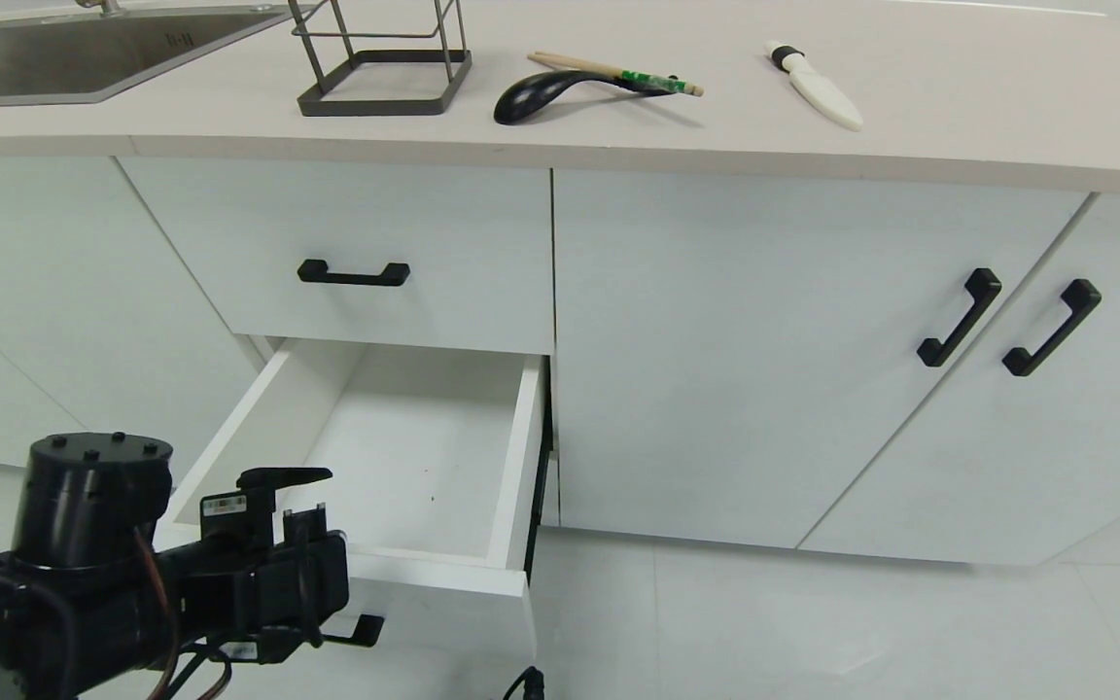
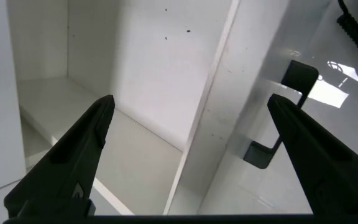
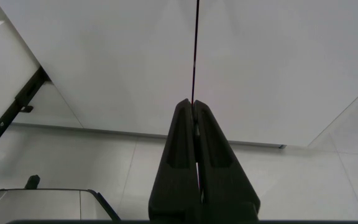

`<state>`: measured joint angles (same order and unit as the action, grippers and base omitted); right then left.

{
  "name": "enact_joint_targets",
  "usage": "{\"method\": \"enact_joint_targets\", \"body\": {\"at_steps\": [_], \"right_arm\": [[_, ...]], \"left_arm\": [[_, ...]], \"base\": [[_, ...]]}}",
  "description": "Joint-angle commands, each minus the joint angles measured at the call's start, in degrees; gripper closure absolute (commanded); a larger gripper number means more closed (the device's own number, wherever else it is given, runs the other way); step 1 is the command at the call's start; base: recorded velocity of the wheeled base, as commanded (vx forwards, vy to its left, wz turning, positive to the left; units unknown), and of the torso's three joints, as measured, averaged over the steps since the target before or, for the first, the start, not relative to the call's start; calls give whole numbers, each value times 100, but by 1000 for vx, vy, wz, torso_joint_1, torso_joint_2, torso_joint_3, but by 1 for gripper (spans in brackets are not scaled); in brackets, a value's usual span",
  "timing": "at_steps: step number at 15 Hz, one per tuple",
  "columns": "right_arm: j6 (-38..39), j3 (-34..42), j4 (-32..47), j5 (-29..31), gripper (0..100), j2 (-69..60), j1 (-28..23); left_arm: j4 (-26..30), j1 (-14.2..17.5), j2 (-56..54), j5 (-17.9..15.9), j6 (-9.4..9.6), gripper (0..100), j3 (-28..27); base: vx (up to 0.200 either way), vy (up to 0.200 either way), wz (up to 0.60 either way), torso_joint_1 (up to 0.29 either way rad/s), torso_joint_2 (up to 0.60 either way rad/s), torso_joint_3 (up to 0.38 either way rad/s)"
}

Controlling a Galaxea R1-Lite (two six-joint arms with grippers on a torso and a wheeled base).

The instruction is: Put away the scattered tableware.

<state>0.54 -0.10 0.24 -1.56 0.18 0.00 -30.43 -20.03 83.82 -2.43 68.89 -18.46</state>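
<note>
- Three pcs of tableware lie on the counter [image 1: 959,68], well above and beyond both grippers: black spoon [image 1: 533,97], chopsticks [image 1: 618,72] resting across the spoon's handle, white knife [image 1: 818,89] off to the right, apart from them.
- Left gripper [image 2: 188,146]: jaws released, spread wide, nothing held. The front wall of the open drawer [image 2: 213,106] runs between them; the drawer handle [image 2: 271,150] sits just beside one finger, on the outer side. Can't tell if it touches.
- Right gripper [image 3: 195,158]: jaws clenched together, nothing between them, tips aimed at the seam betw. the cabinet doors [image 3: 278,62], low down.
- Drawer interior holds no tableware, just a few specks.
- Step in hand, my read: drawer opening is done, pick-up phase not yet begun.
- Next move probably calls for lifting an arm clear of the drawer front and up over the counter edge, then coming down on one pc.
- Chopsticks prob. first, as they sit on the spoon; thin and round, so a centred pinch is needed or they'll roll.
- Wire rack [image 1: 383,70] and sink [image 1: 84,49] lie left of the spoon; leave alone.
</note>
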Motion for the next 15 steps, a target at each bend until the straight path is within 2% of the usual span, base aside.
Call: {"method": "enact_joint_targets", "body": {"at_steps": [1, 3, 6, 7, 10, 11, 12, 13, 14, 15], "right_arm": [[-1, 1, 2, -2, 100, 8, 9], [-1, 1, 2, -2, 100, 8, 0], [-1, 1, 2, -2, 100, 8, 0], [-1, 1, 2, -2, 100, 8, 0], [-1, 1, 2, -2, 100, 8, 0], [-1, 1, 2, -2, 100, 8, 9], [-1, 1, 2, -2, 100, 8, 0], [-1, 1, 2, -2, 100, 8, 0], [-1, 1, 2, -2, 100, 8, 0], [-1, 1, 2, -2, 100, 8, 0]], "left_arm": [[-7, -1, 64, 14, 2, 0, -18], [-60, 17, 99, 76, -69, 0, -44], [-420, 25, 205, 348, -244, 0, -53], [-490, 25, 231, 392, -244, 0, -62], [-455, -89, 99, 304, -297, 0, 193], [-323, -361, -156, 137, -332, 0, 308], [-165, -634, -358, 67, -631, 0, 272], [-33, -1249, -665, 58, -1712, 0, 88], [-33, -1548, -876, 84, -2644, 0, -53], [-25, -1627, -1105, 120, -3584, 0, -246]], "base": [[0, 0, 0, 0, 0, 0], [0, 0, 0, 0, 0, 0], [0, 0, 0, 0, 0, 0], [0, 0, 0, 0, 0, 0], [0, 0, 0, 0, 0, 0], [0, 0, 0, 0, 0, 0], [0, 0, 0, 0, 0, 0], [0, 0, 0, 0, 0, 0], [0, 0, 0, 0, 0, 0], [0, 0, 0, 0, 0, 0]]}}
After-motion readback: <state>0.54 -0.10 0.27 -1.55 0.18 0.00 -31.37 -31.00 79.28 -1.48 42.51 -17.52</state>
